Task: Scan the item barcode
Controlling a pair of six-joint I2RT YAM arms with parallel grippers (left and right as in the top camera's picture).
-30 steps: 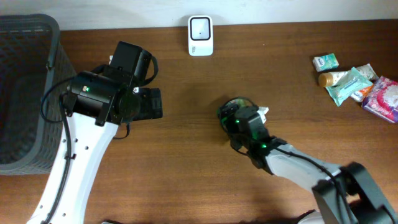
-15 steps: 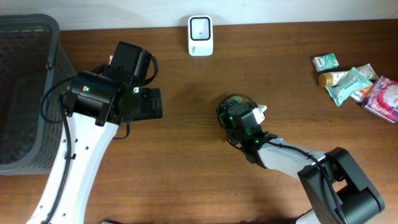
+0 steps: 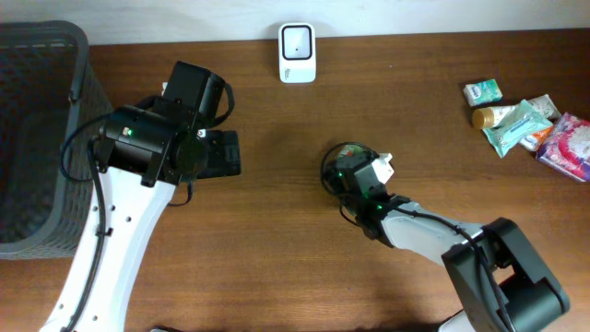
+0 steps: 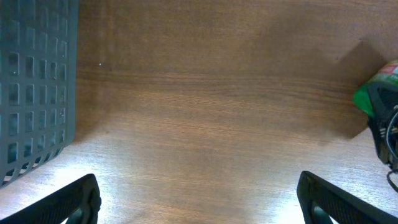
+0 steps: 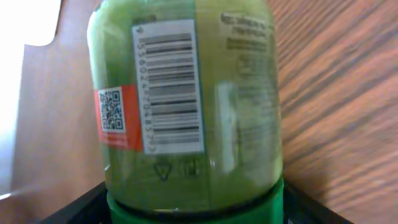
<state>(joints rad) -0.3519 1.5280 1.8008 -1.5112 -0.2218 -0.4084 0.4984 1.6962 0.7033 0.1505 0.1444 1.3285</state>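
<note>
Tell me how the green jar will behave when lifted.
The green jar looks rigid, so it probably won't deform when squeezed. Its glossy, rounded wall may slip or twist under a grip. It appears full, so it is likely heavy for its size.

A mock shop checkout: barcode scanner [image 3: 297, 53] on the far worktop [image 3: 277, 231], basket [image 3: 37, 138] left, packaged goods [image 3: 525, 124] right.
</note>
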